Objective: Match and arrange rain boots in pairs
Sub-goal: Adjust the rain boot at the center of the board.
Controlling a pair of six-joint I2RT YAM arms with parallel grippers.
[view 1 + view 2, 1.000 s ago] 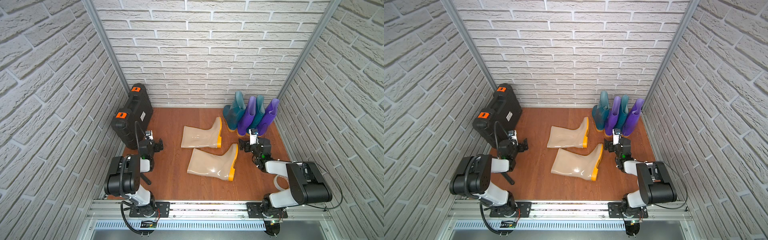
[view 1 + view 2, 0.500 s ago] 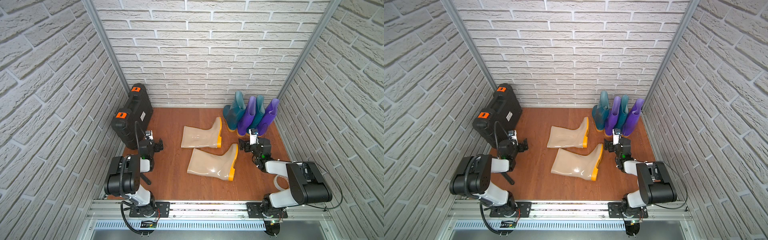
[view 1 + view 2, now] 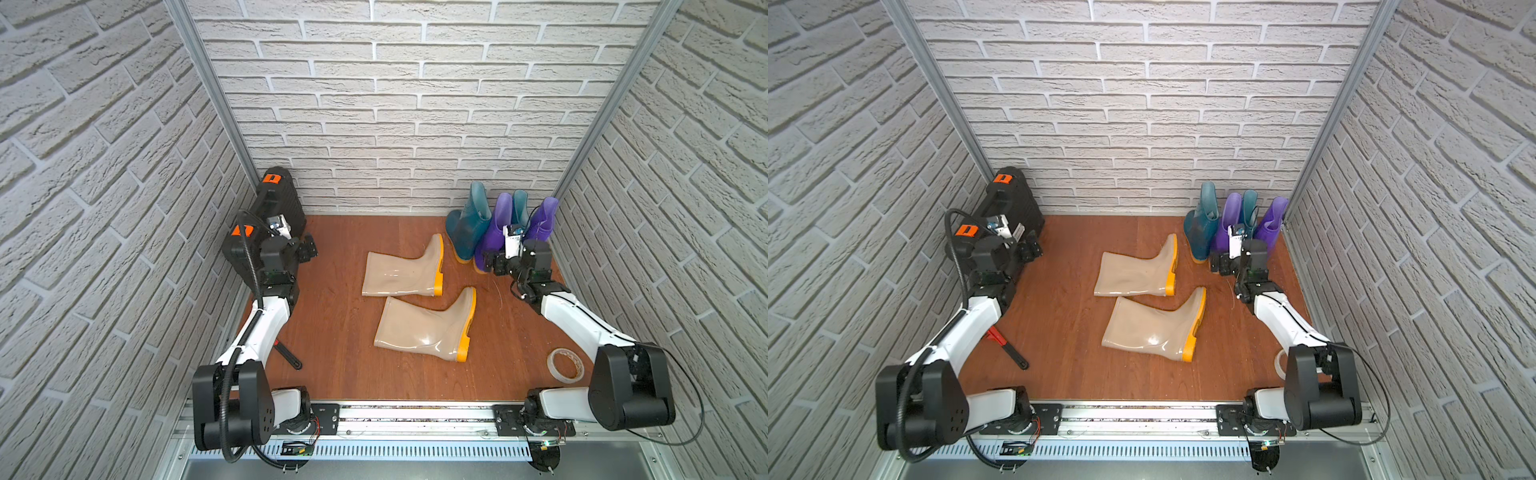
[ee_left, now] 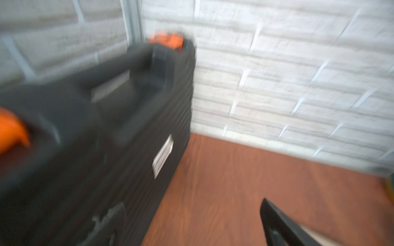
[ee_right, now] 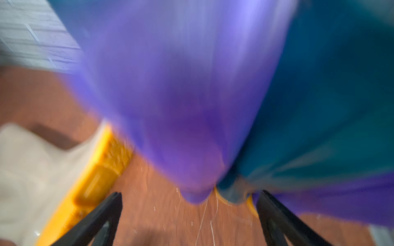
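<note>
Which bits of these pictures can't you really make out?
Far teal boot: both top views, mostly hidden behind a purple boot.
Case label: left wrist view, blurred, unreadable.
Tape roll: in a top view, half behind the right arm.
Right wrist view: everything smeared by motion blur.

Bare floor lies open between black case and beige boots.

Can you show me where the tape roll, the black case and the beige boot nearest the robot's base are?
tape roll [image 3: 555, 371], in a top view, on its rim.
black case [image 3: 280, 203], in a top view, on its ribbed side.
nearer beige boot [image 3: 419, 330], in a top view, on its shaft.
</note>
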